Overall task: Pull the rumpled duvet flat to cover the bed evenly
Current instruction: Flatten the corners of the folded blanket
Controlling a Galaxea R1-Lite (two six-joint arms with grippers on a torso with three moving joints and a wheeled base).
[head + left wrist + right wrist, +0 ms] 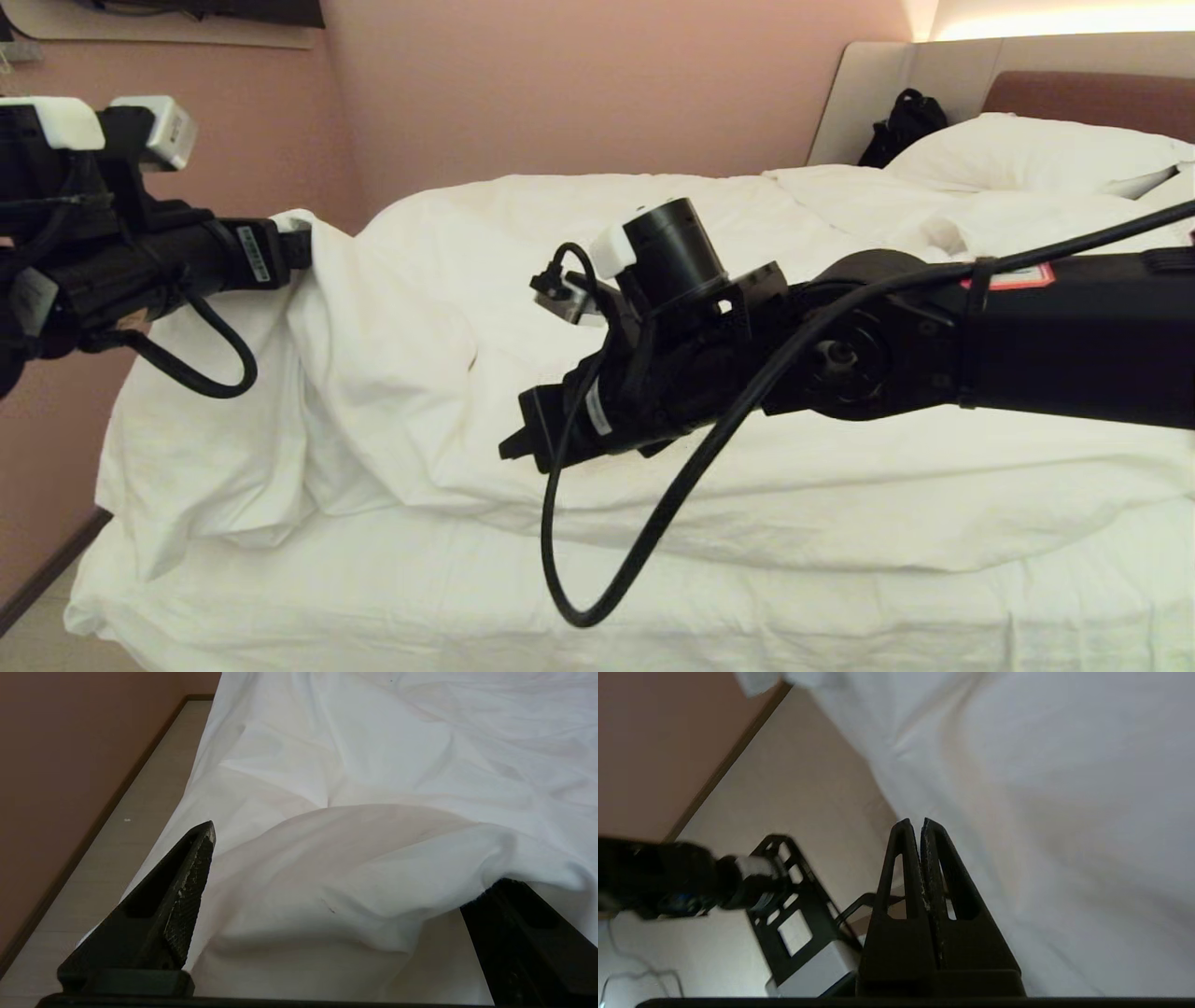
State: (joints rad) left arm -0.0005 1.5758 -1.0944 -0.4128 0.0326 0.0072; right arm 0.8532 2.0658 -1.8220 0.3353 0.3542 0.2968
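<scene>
The duvet [653,373] lay bunched lengthwise along the bed [280,597], white and creased. The left gripper [345,858] stood spread around a fold; the right gripper [920,823] was pressed together, empty.

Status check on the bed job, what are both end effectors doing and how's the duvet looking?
Left end effector open around a duvet fold at the bed corner. Right end effector shut, empty, above the duvet. Duvet bunched, sheet exposed. Nothing blocking.

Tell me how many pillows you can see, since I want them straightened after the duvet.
1: a white pillow at the head of the bed, against the headboard. Others may lie hidden behind it or under the duvet.
</scene>
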